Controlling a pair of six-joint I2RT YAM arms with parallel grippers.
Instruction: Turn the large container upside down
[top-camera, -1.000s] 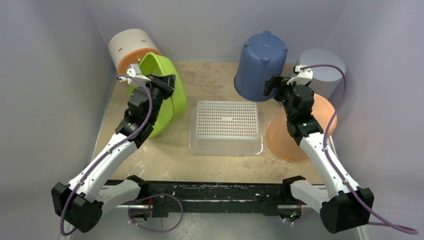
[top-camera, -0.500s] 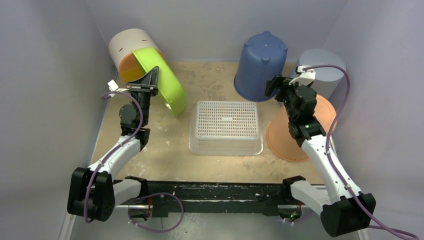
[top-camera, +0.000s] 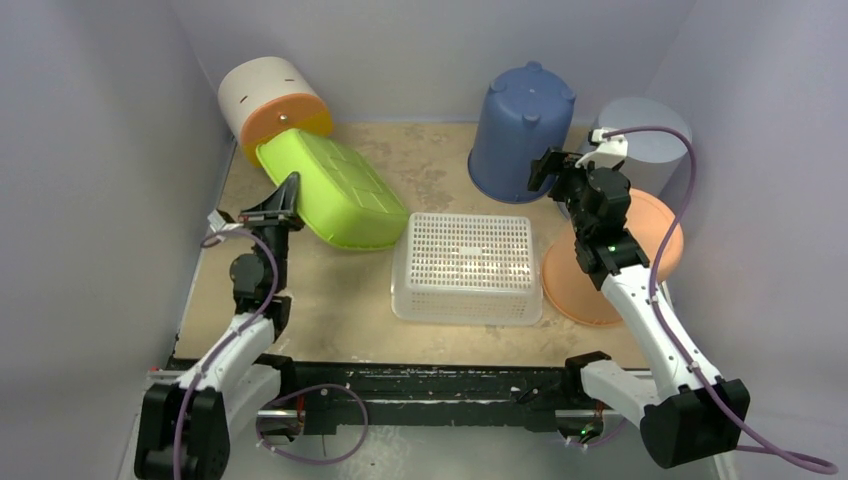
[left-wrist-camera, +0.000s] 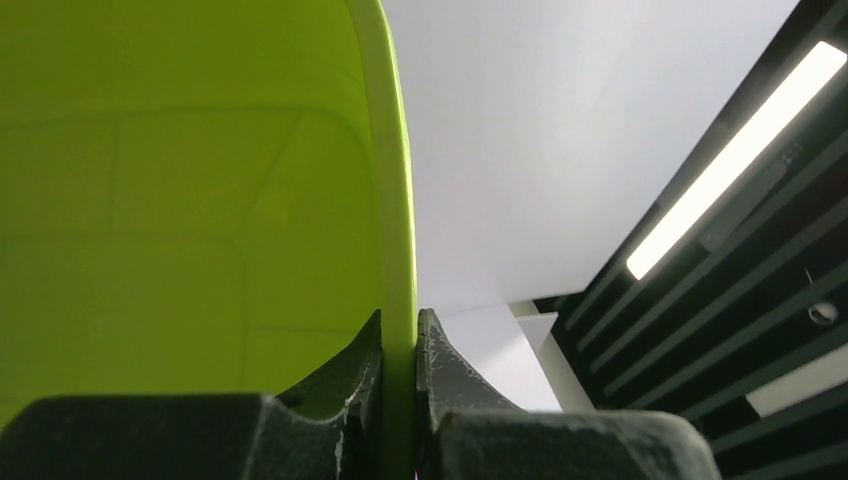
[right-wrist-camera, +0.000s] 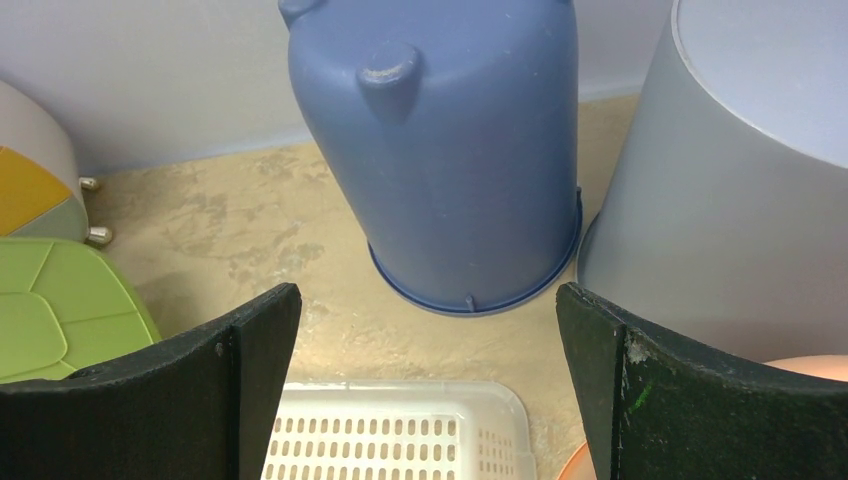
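The large lime-green container (top-camera: 335, 190) lies bottom-up and tilted at the back left, its right edge against the white basket. My left gripper (top-camera: 283, 197) is shut on its left rim. In the left wrist view the green rim (left-wrist-camera: 398, 250) runs up between the closed fingers (left-wrist-camera: 445, 370), with the gripper (left-wrist-camera: 401, 335) clamped on it and the camera looking towards the ceiling. My right gripper (top-camera: 546, 170) is open and empty, above the table in front of the blue bucket. The right wrist view shows the gripper (right-wrist-camera: 428, 295) and a corner of the green container (right-wrist-camera: 60, 300).
An upturned white perforated basket (top-camera: 467, 265) sits in the middle. An upturned blue bucket (top-camera: 522, 130) and a grey cylinder (top-camera: 650, 135) stand at the back right. An orange dish (top-camera: 585, 285) lies under the right arm. A white-and-orange drawer unit stands at the back left.
The green container has swung over from standing on edge to bottom-up, held by my left gripper, which pulled back and lower. The white basket and orange dish shifted right. The right arm barely moved.
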